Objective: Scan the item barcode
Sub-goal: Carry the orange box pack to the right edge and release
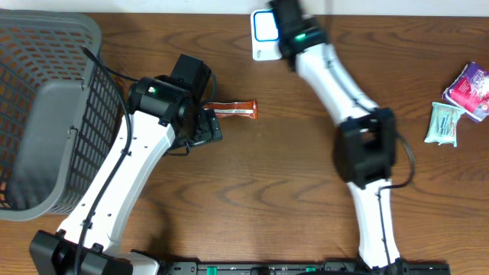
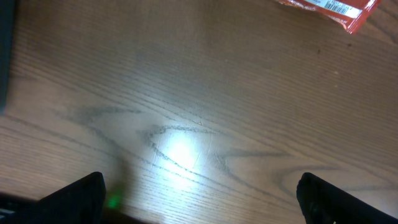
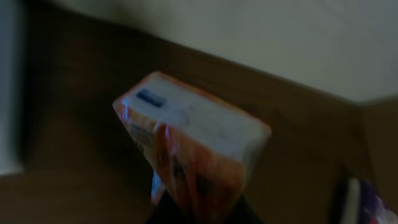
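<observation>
In the right wrist view, right gripper (image 3: 199,210) is sitting at the bottom edge, fingers pinching tight on an orange-and-white packet (image 3: 189,140); the packet is tilting up and left out of the grip, white face with a small dark mark uppermost; the view is blurring, print unreadable. Overhead, the right arm is reaching to the top centre of the frame, its gripper (image 1: 284,17) hanging just beside a white device (image 1: 263,32) with a blue-rimmed face; the packet is hiding under the gripper there. In the left wrist view, left gripper (image 2: 199,199) is hovering over the wooden table (image 2: 186,93), jaws spreading wide, gripping nothing; an orange snack bar (image 2: 326,9) is lying in the upper right, apart from the fingers. Overhead, a grey basket (image 1: 46,114) is standing at the left edge; a purple packet (image 1: 467,82) and a teal packet (image 1: 445,124) are lying near the right edge.
</observation>
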`<state>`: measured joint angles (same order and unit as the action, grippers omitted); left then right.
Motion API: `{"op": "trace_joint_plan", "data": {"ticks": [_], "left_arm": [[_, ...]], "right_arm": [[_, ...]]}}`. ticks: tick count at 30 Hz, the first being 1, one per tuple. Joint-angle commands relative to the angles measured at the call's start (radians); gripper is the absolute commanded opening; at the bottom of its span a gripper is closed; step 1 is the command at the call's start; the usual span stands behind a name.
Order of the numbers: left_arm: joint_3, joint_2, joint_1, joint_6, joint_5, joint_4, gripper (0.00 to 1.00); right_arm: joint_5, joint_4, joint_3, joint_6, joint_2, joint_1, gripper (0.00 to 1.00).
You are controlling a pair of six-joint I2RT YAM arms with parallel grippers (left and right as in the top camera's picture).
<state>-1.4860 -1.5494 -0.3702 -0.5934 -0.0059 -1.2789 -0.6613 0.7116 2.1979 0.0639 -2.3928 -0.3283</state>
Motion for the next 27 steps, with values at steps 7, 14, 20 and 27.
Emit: {"op": "trace_joint_plan", "data": {"ticks": [7,14,20,27], "left_arm": [[0.000,-0.006,0.001,0.017,-0.006,-0.003,0.98],[0.000,-0.006,0.001,0.017,-0.006,-0.003,0.98],[0.000,-0.006,0.001,0.017,-0.006,-0.004,0.98],[0.000,-0.006,0.001,0.017,-0.006,-0.003,0.98]], "right_arm": [[-0.016,0.375,0.024,-0.201,0.068,0.377,0.01],[0.245,0.478,0.021,-0.284,0.062,0.588,0.79],[0.639,0.505,0.020,-0.295,0.062,0.675,0.99],[1.085,0.530,0.020,-0.182,0.062,0.653,0.99]]}}
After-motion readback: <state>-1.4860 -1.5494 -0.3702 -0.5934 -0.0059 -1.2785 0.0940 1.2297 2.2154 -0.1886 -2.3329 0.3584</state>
